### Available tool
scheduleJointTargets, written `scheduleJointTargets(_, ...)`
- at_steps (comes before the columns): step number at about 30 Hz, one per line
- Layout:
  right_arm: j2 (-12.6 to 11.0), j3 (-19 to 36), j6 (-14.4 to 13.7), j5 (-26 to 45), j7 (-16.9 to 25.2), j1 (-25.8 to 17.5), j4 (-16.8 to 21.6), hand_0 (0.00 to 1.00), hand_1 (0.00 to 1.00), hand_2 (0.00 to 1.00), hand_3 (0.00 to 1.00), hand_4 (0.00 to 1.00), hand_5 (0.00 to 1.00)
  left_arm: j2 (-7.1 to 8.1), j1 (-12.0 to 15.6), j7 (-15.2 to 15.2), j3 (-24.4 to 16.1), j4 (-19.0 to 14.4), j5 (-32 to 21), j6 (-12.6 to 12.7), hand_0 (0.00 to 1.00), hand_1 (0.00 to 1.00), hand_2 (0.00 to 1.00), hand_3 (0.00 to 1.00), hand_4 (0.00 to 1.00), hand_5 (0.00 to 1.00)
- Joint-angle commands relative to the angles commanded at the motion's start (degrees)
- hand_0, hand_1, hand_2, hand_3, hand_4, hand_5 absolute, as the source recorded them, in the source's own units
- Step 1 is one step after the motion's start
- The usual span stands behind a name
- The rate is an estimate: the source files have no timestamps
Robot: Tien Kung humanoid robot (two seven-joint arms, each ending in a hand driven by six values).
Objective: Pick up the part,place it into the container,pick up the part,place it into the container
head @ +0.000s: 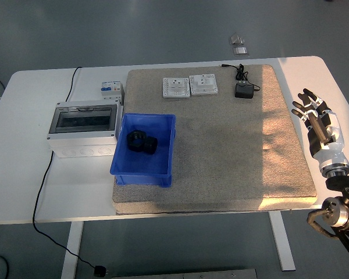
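1. Two black parts (142,141) lie touching in the blue bin (163,168), at 9 o'clock on the mat (221,151); both placements look done; I judge little is left but parking the arm.
2. One right hand (315,116) hovers at 3 o'clock beside the mat's edge, fingers spread, holding nothing; left arm unseen.
3. Counted: two socket plates (190,86) and one adapter (243,90) near 12 o'clock; one grey box (84,128) and one breaker (111,90) toward 10 o'clock.
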Motion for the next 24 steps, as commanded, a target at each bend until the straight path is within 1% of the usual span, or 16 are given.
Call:
scheduleJointTargets(5, -0.3, 1.5, 0.6, 2.5, 0.0, 0.0, 0.5, 0.790, 0.767, 0.780, 0.762, 0.824, 0.522, 0.18, -0.5, 0.6, -0.5, 0.0, 0.1, -0.5, 0.720, 0.711, 0.715, 0.737, 0.785, 0.687)
scheduleJointTargets(6, -0.1, 1.7, 0.5, 3.1, 0.3, 0.0, 0.5, 0.717, 0.619, 0.669, 0.672, 0.818, 0.505, 0.18, -0.6, 0.6, -0.5, 0.0, 0.1, -0.5, 0.721, 0.712, 0.730, 0.740, 0.786, 0.680)
scheduleJointTargets(11, 0.3, 2.2, 0.4, 4.3, 0.9, 0.1, -0.1, 0.717, 0.619, 0.669, 0.672, 0.818, 0.505, 0.08, -1.0, 0.5, -0.6, 0.0, 0.2, -0.4, 0.721, 0.712, 0.730, 0.740, 0.786, 0.680)
scheduleJointTargets(12, 0.3, 2.3, 0.4, 4.5, 1.0, 0.1, -0.3, 0.685, 0.522, 0.616, 0.671, 0.812, 0.501, 0.06, -1.1, 0.4, -0.6, 0.0, 0.3, -0.3, 0.721, 0.714, 0.733, 0.742, 0.787, 0.677)
scheduleJointTargets(17, 0.1, 3.6, 0.7, 6.2, 1.6, -0.1, -1.1, 0.685, 0.522, 0.616, 0.671, 0.812, 0.501, -0.01, -1.3, -0.1, -0.5, 0.0, 0.2, 0.1, 0.721, 0.714, 0.733, 0.742, 0.787, 0.677)
scheduleJointTargets(18, 0.1, 3.9, 0.8, 6.6, 1.7, -0.1, -1.2, 0.679, 0.498, 0.460, 0.674, 0.854, 0.543, -0.01, -1.4, -0.1, -0.6, 0.0, 0.2, 0.1, 0.722, 0.715, 0.731, 0.742, 0.792, 0.673)
scheduleJointTargets(23, 0.3, 4.2, 1.4, 9.4, 2.7, 0.2, -2.0, 0.679, 0.498, 0.460, 0.674, 0.854, 0.543, -0.21, -1.9, -0.3, -1.7, 0.0, 0.3, 0.5, 0.722, 0.715, 0.731, 0.742, 0.792, 0.673)
scheduleJointTargets(24, 0.5, 4.1, 1.6, 9.8, 2.8, 0.3, -2.2, 0.668, 0.452, 0.352, 0.667, 0.881, 0.582, -0.24, -2.0, -0.3, -2.0, 0.0, 0.4, 0.5, 0.722, 0.715, 0.728, 0.741, 0.794, 0.670)
